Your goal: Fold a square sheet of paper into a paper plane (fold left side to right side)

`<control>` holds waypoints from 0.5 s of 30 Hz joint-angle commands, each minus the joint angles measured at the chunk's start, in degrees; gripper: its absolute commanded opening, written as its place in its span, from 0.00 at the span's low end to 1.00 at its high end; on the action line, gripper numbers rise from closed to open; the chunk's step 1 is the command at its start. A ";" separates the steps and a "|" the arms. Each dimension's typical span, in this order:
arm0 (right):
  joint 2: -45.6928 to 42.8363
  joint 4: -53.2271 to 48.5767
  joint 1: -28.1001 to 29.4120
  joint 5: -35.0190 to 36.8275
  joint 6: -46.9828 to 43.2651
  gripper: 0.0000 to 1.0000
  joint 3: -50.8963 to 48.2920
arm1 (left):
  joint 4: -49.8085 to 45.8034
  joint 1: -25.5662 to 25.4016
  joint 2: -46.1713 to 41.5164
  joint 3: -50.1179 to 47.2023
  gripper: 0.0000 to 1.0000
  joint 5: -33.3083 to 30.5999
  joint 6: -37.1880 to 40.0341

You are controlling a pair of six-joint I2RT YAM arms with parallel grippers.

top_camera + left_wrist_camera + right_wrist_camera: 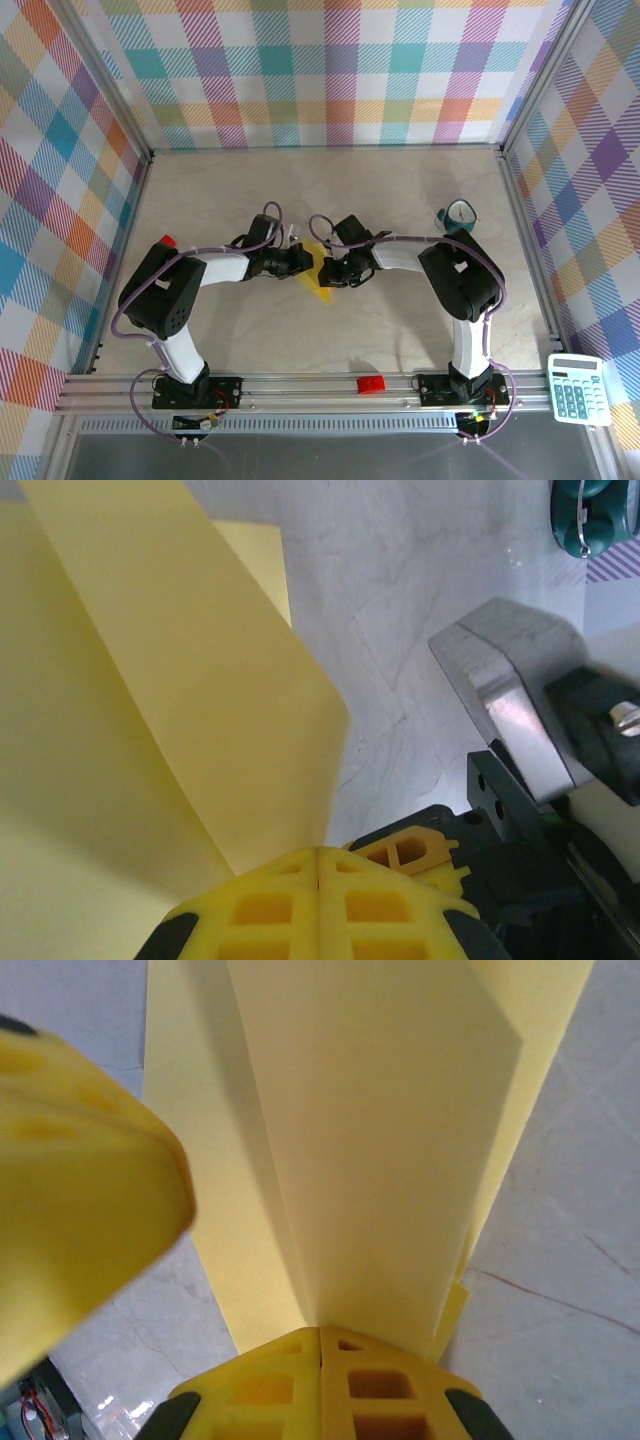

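I observed the square sheet of paper (318, 282) at the centre of the table (400, 190), lying under the two claws, which met over it from either side. The left gripper (318, 890) was closed on nothing, its yellow pads pressed together above the paper. The right gripper (320, 1365) was clamped on it, a crease running down into the join of its pads. In the top view the arms covered most of the sheet, leaving a small yellow wedge. In the right wrist view a blurred yellow shape (80, 1190) at left was the left gripper's finger. The paper was plain yellow, folded into long overlapping panels with sharp straight edges.
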 commanded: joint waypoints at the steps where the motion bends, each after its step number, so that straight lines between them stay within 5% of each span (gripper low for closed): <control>1: 5.19 -9.39 0.96 9.59 -1.73 0.00 -3.80 | 3.43 -1.05 1.60 -0.18 0.00 0.78 -1.42; 15: 6.76 -12.65 1.54 11.43 -2.73 0.00 -2.29 | -1.84 -2.01 5.63 2.88 0.00 -2.79 0.99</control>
